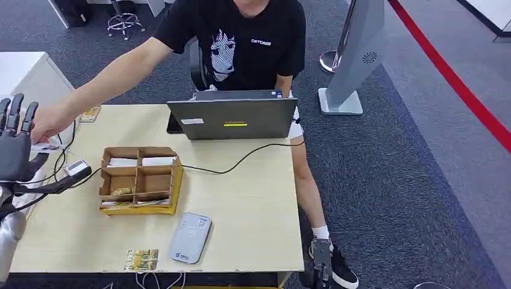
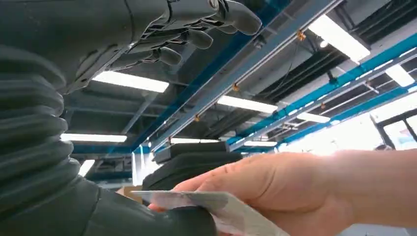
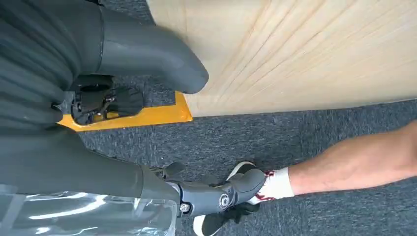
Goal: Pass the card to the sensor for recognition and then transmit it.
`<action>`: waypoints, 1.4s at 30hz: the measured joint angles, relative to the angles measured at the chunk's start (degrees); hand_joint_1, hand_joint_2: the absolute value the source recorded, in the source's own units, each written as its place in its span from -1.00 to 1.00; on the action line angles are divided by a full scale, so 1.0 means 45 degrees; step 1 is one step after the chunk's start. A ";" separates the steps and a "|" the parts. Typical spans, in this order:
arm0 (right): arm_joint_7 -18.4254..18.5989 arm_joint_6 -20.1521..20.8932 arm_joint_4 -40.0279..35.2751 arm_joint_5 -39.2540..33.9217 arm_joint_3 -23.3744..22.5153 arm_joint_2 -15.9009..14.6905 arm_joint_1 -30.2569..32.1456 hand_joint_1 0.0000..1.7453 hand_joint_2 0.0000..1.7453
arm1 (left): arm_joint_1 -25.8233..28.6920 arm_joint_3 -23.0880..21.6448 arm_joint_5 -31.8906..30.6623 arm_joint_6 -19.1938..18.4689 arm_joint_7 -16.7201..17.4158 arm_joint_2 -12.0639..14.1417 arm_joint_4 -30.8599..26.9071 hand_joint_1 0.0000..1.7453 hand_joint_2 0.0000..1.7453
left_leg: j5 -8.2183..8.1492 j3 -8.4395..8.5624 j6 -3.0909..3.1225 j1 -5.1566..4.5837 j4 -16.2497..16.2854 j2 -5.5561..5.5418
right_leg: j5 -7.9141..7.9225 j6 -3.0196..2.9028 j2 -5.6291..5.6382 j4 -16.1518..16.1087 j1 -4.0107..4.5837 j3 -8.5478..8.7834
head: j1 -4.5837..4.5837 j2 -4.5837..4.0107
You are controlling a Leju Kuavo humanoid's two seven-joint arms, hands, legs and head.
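The left hand (image 1: 15,144) is raised at the table's (image 1: 253,198) edge, fingers spread, for the handover; the card (image 2: 216,204) rests on its thumb, pinched by the person's hand (image 2: 265,189); the right hand (image 3: 147,98) hangs empty, fingers apart

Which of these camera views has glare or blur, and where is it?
Left wrist view: bright ceiling lights and a washed-out window area behind the person's hand; the card edge is soft. Right wrist view: glare on clear plastic. Head view: evenly lit table, mildly soft.
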 joint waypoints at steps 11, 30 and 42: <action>-0.0010 -0.0039 0.0000 0.0107 0.0000 0.0000 0.0002 -1.00 1.00 | -0.0057 -0.0481 -0.0239 0.0380 0.0015 -0.0238 0.0000 1.00 1.00 | 0.0002 -0.0001 -0.0002 0.0001 -0.0002 0.0008 | 0.0004 -0.0005 0.0009 0.0002 0.0001 -0.0004 | 0.0000 0.0000; -0.0078 -0.0223 0.0000 0.0189 0.0000 0.0010 0.0014 -1.00 1.00 | -0.0154 -0.0860 -0.0350 0.0458 0.0015 -0.0593 0.0049 1.00 1.00 | 0.0001 -0.0002 -0.0002 0.0000 -0.0002 0.0020 | 0.0005 -0.0005 0.0019 0.0000 0.0001 -0.0006 | 0.0000 0.0000; -0.0607 -0.0583 0.0000 -0.0180 -0.0190 0.0034 0.0161 -1.00 1.00 | 0.3397 -0.0880 -0.0588 0.0997 -0.1506 -0.3018 -0.4238 1.00 1.00 | -0.0027 -0.0025 0.0027 -0.0021 -0.0002 0.0022 | 0.0003 -0.0002 0.0023 -0.0039 -0.0020 -0.0004 | 0.0000 0.0000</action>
